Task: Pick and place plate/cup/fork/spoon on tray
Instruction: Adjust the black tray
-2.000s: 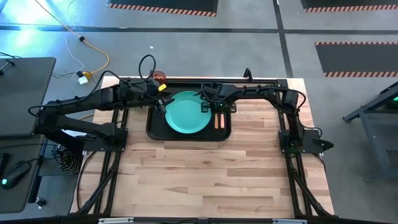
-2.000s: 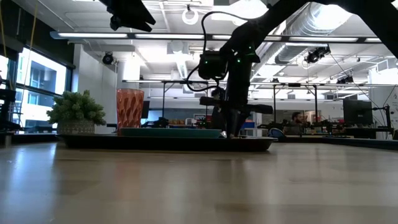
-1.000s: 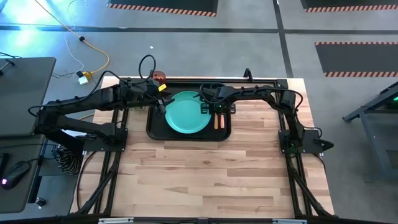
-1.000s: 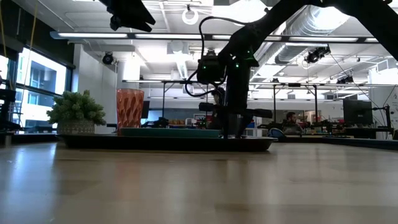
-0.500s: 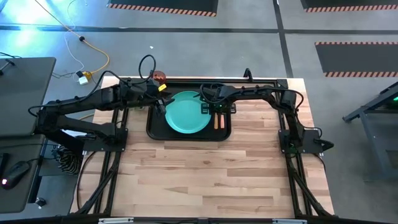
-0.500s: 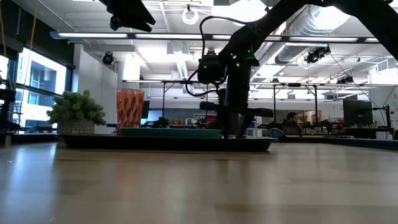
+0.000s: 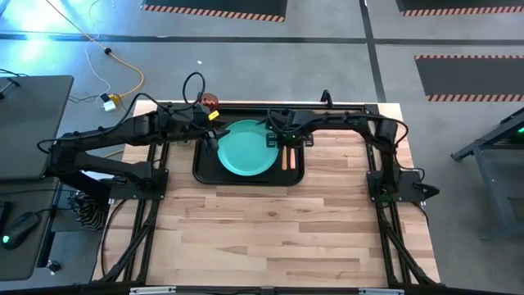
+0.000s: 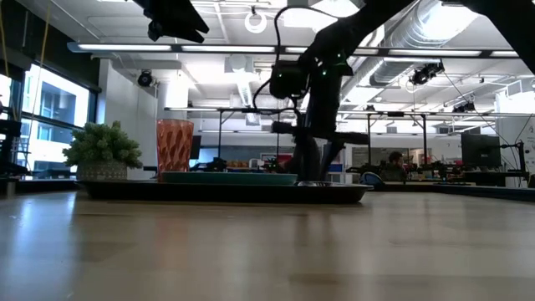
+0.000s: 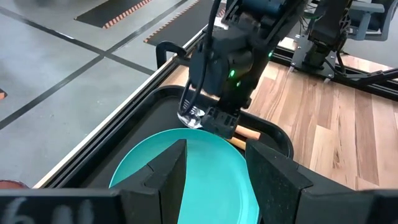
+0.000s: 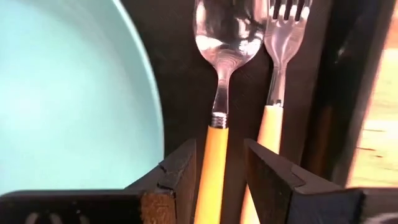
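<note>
A: Where's the spoon (image 10: pixel 219 74)?
B: On the tray (image 7: pixel 198 168), between plate (image 7: pixel 246 148) and fork (image 10: pixel 273 81).
A: Right gripper (image 10: pixel 219 168)?
B: Open, empty, above its handle. Looks light, stiff, slippery; grip the handle.
A: Left gripper (image 9: pixel 214 177)?
B: Open over the plate.

An industrial robotics lab or workshop is shown. A butcher-block table (image 7: pixel 278 221) is set on a grey concrete floor (image 7: pixel 270 57), on which black mats edged with orange-and-black hazard stripes (image 7: pixel 214 10) are laid beyond the table. A yellow cable (image 7: pixel 127 74) is trailed across the floor near the table's left side, where a dark desk (image 7: pixel 29 123) with a mouse (image 7: pixel 15 229) is placed. Behind the table, exposed silver ducting (image 8: pixel 435 25), strip lighting (image 8: pixel 251 52) and further benches with monitors (image 8: pixel 481 150) are seen, and a person (image 8: pixel 399 160) is seated at one.
</note>
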Robot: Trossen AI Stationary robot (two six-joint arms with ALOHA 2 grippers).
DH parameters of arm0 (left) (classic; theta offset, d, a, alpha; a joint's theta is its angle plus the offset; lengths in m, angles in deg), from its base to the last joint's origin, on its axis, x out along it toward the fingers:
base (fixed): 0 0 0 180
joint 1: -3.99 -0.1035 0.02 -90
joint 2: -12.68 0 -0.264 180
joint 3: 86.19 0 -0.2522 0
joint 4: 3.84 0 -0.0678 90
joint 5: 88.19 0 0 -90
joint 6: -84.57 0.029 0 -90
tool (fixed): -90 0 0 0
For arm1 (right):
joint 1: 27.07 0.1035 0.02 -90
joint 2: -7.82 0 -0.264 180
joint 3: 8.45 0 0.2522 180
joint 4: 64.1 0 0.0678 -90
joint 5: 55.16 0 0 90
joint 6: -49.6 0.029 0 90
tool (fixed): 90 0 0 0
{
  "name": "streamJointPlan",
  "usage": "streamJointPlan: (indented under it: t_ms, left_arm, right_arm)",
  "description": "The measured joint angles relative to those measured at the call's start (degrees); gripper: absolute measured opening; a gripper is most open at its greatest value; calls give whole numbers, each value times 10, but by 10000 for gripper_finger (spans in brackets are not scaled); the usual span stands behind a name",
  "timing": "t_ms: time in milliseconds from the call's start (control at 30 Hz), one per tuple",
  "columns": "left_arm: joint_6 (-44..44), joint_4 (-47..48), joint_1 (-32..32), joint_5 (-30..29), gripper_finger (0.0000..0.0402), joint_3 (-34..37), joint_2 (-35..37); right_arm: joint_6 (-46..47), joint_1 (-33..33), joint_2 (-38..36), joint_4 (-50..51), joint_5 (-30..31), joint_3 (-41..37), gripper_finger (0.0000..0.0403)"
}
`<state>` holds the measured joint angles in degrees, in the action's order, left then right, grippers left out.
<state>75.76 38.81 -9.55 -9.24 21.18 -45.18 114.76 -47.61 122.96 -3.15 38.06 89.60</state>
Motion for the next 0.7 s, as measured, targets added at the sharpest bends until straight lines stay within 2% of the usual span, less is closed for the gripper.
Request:
streamJointPlan:
  t_ms: [133,367,700]
  left_arm:
    - [0,0,0,0,156,0,0]
    - [0,0,0,0,156,0,0]
    - [15,-1,0,0,156,0,0]
  right_arm:
    - [-24,-1,-25,16,7,0,124]
    - [-44,-2,-75,101,73,1,124]
    - [-97,-28,-141,132,84,1,124]
